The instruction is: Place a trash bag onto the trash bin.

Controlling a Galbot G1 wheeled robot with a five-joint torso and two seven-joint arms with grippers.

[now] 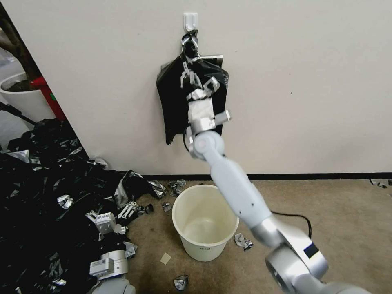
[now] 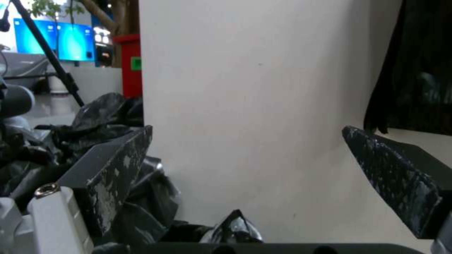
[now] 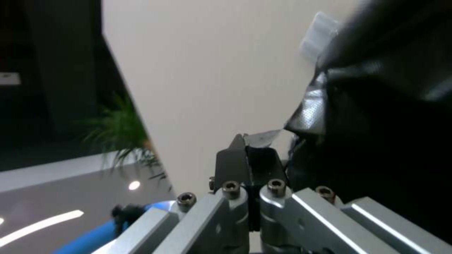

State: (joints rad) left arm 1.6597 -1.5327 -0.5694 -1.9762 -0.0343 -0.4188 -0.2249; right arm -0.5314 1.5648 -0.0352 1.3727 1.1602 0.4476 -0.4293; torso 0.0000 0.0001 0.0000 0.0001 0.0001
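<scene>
A sheaf of black bags (image 1: 175,110) hangs from a white wall hook (image 1: 190,20). My right arm reaches up to it. The right gripper (image 1: 188,70) (image 3: 249,144) is shut on the thin silvery-black edge of a trash bag (image 3: 266,137) at the front of the sheaf, just below its knotted neck. The cream trash bin (image 1: 202,249) stands upright on the carpet below, its inside bare, with the right forearm passing above its rim. My left gripper (image 1: 130,209) (image 2: 245,158) waits low at the left, open and holding nothing, facing the wall.
A broad heap of black plastic (image 1: 41,196) covers the floor at the left. Silver scraps (image 1: 244,241) lie around the bin. A white planter (image 1: 20,98) and a red post (image 1: 45,87) stand past the wall's corner. A black cable (image 1: 296,216) runs behind the right arm.
</scene>
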